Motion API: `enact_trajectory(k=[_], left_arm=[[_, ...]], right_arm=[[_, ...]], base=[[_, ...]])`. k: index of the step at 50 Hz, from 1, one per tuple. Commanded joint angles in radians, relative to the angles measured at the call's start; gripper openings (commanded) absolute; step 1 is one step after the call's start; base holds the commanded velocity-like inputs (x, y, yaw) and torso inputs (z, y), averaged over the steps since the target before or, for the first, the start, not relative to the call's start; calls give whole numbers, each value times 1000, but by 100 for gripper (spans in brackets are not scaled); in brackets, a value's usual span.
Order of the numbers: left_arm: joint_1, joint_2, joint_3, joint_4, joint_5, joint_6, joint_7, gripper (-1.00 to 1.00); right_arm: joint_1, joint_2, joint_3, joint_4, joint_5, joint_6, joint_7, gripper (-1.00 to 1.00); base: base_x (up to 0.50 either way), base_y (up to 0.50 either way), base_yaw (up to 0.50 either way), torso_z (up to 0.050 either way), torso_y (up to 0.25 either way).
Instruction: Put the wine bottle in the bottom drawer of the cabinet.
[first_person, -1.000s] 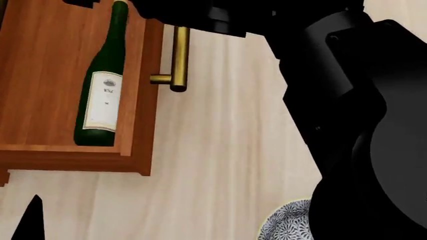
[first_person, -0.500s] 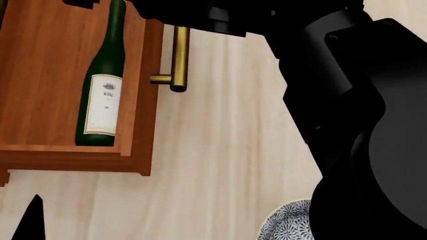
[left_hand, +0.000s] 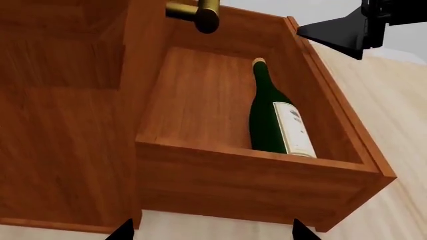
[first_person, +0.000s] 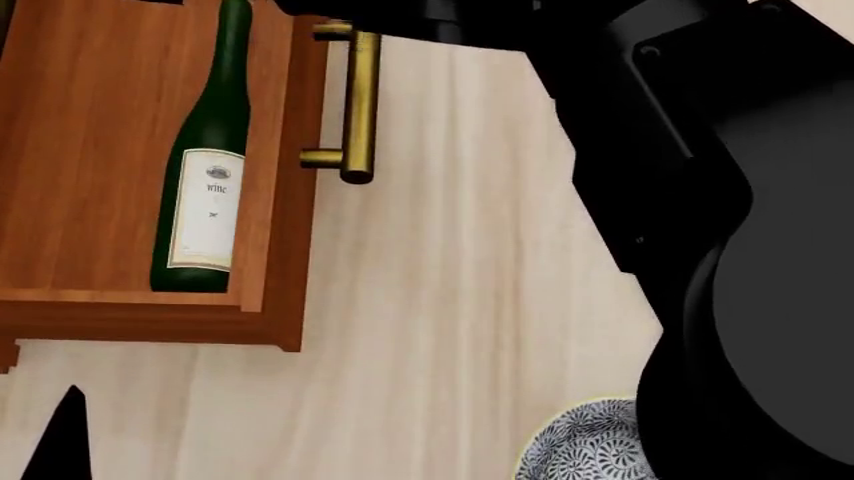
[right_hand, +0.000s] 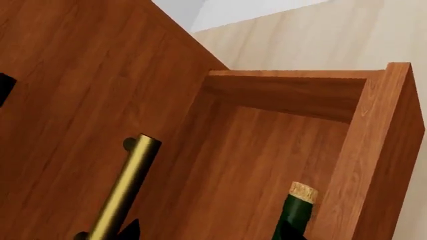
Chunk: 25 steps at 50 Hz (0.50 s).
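The wine bottle (left_hand: 275, 120), dark green with a white label and tan top, lies flat inside the pulled-out bottom drawer (left_hand: 253, 175) of the reddish-brown cabinet (left_hand: 60, 125). In the head view the wine bottle (first_person: 207, 190) rests along the drawer's front wall, near its brass handle (first_person: 356, 100). My left gripper (left_hand: 212, 234) is open and empty, outside the drawer's side wall. My right gripper (right_hand: 208, 232) is open above the drawer's other end, by the bottle's cork (right_hand: 301, 192). Nothing touches the bottle.
A patterned blue-and-white bowl (first_person: 587, 448) sits on the pale wood floor near my base. My black right arm (first_person: 721, 220) fills the head view's right side. An upper drawer's brass handle (right_hand: 127, 190) juts out over the open drawer.
My right arm has shifted slightly up and away from the drawer, uncovering the drawer handle's second post. The bottle rolled slightly a second ago and now lies still.
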Motion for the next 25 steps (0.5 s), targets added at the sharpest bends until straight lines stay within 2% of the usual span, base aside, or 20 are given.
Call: enact_trajectory(k=[1, 11, 25], left_arm=[[-3, 1, -3, 8, 1, -6, -7, 100], [1, -1, -5, 8, 2, -1, -5, 100], [-14, -44, -15, 83, -12, -45, -57, 100]], right_arm=[[40, -1, -23, 6, 3, -4, -35, 100], [80, -1, -25, 8, -5, 5, -65, 100], [154, -1, -36, 27, -91, 60, -88, 100]], base=[[0, 0, 0, 0, 0], [0, 0, 0, 0, 0], [0, 0, 0, 0, 0]])
